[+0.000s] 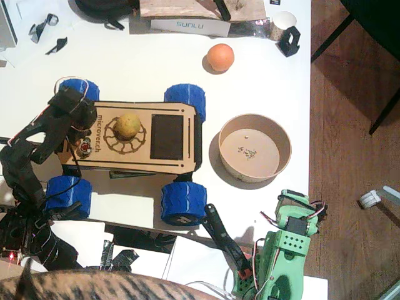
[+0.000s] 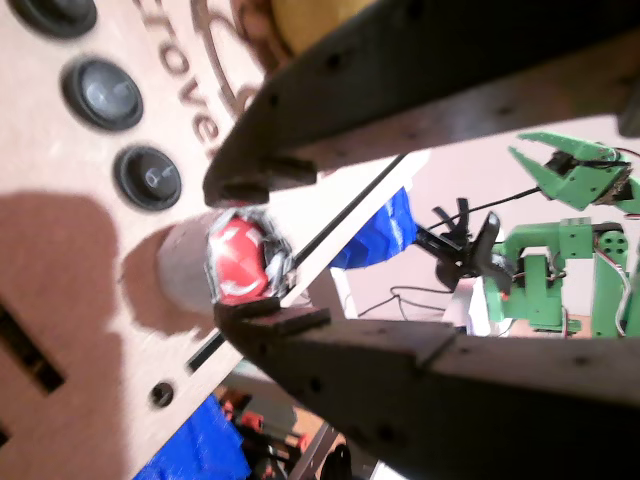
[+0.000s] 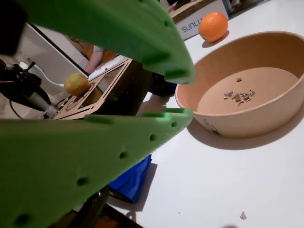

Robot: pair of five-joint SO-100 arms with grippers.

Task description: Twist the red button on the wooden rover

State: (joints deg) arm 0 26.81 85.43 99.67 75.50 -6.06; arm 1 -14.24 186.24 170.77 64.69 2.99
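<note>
**Red button clamped between black jaws at the rover's left end**

Where the plywood deck of the wooden rover (image 1: pixel 134 153) ends on the left, the red button (image 1: pixel 83 148) is seen as a tiny round red knob ringed in silvery metal, set just left of the "microverch" lettering. In a wrist view the red button (image 2: pixel 240 260) is shown glossy and crumpled-looking at its metal edge, with three black round buttons (image 2: pixel 148 177) lined up beside it on the deck. Four blue ribbed wheels (image 1: pixel 184 204) carry the rover, a black square panel (image 1: pixel 167 136) is set into the deck's right half, and a yellowish ball (image 1: pixel 127 125) is seated in the cut-out gear ring.

The left gripper (image 2: pixel 255 250) is narrowed onto the knob, with one jaw tip pressed against its upper side and the other against its lower side. The black left arm (image 1: pixel 31 156) is reached in from the near left corner and bent over the rover's left end.

The right gripper (image 3: pixel 173 92) is held slightly parted, with nothing between its jaws. The green right arm (image 1: pixel 281 250) is folded at the near edge of the white table (image 1: pixel 156 69), well apart from the rover. A tan bowl (image 1: pixel 255 147) is placed right of the rover, and an orange ball (image 1: pixel 220 57) lies farther back
</note>
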